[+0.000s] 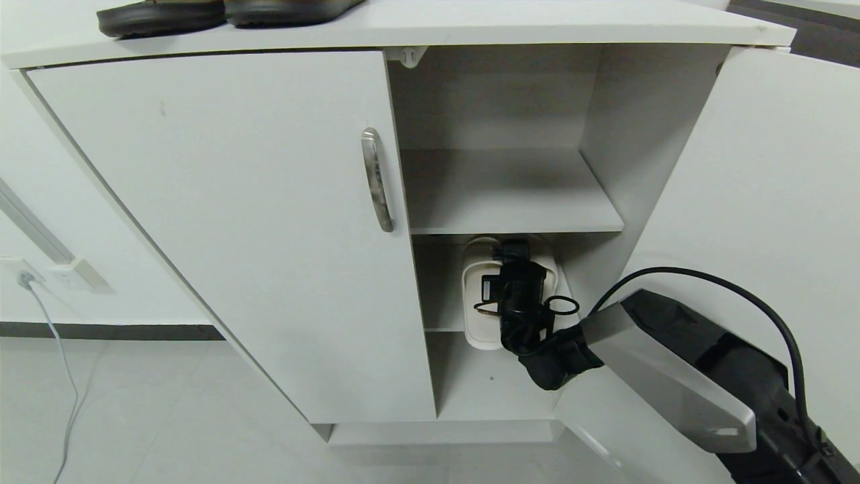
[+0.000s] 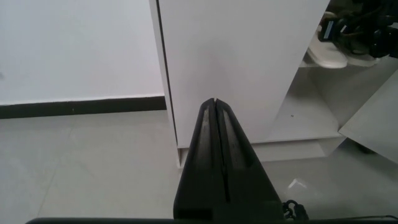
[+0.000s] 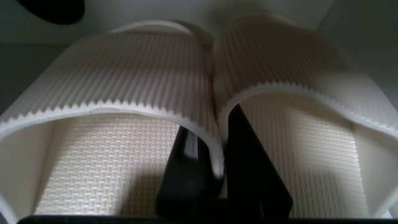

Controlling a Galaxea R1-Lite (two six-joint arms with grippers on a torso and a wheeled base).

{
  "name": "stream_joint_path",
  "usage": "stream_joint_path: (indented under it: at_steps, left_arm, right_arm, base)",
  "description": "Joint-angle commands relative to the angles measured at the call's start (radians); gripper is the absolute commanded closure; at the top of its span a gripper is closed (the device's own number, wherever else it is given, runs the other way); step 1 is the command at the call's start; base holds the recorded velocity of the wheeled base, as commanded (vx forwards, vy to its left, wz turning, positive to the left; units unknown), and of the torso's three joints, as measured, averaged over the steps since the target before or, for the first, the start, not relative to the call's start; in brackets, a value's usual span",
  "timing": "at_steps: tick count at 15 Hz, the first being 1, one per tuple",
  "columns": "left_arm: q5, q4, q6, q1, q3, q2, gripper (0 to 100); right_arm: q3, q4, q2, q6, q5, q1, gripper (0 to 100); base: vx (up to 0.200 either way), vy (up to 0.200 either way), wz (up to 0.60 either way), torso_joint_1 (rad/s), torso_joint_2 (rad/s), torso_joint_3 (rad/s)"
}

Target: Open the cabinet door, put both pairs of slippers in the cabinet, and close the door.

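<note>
1. The left gripper (image 2: 214,112) is hanging low in front of the cabinet (image 1: 537,27), short of its closed left door (image 1: 235,222). Its fingers are pressed together and carrying nothing. It is likely parking there to keep out of the open half.
2. The right door (image 1: 772,202) is standing swung wide at the cabinet's right side, so the opening step looks done. The right arm is reaching past it into the opening.
3. The right gripper (image 1: 514,302) is sitting inside the cabinet's right half, below the upper shelf (image 1: 504,195). In the right wrist view its fingers (image 3: 186,174) are pinching the two neighbouring strap edges of the white slippers (image 3: 124,81) together. One grip is handling both as a pair.
4. The white slippers are lying side by side and touching at the cabinet's middle shelf level, toes pointing toward the cabinet's back. Their heels are showing near the shelf's front edge. It is not possible to tell whether they are resting on the shelf or being held just above it.
5. Judgement: the first pair is close to placed. It probably needs seating further in before release, or the heels could foul the door.
6. The dark slippers (image 1: 161,15) are sitting on the cabinet's top, above the closed left door, not yet stowed. That pair and the door closing are what is left.
</note>
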Motion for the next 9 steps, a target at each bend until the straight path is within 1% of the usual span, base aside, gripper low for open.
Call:
stream_joint_path:
  at_steps: [1,3,9]
  left_arm:
    - [0.0,0.0,0.0,0.0,0.0,0.001,100]
    - [0.0,0.0,0.0,0.0,0.0,0.001,100]
    - [0.0,0.0,0.0,0.0,0.0,0.001,100]
  right_arm:
    - [-0.05,0.02,0.031,0.0,0.0,-0.007,100]
    - [-0.103,0.041,0.059,0.0,-0.003,-0.021,100]
    - [-0.134,0.069,0.076,-0.002,-0.003,-0.022,100]
  base:
    - [0.0,0.0,0.0,0.0,0.0,0.0]
    - [0.0,0.0,0.0,0.0,0.0,0.0]
    - [0.0,0.0,0.0,0.0,0.0,0.0]
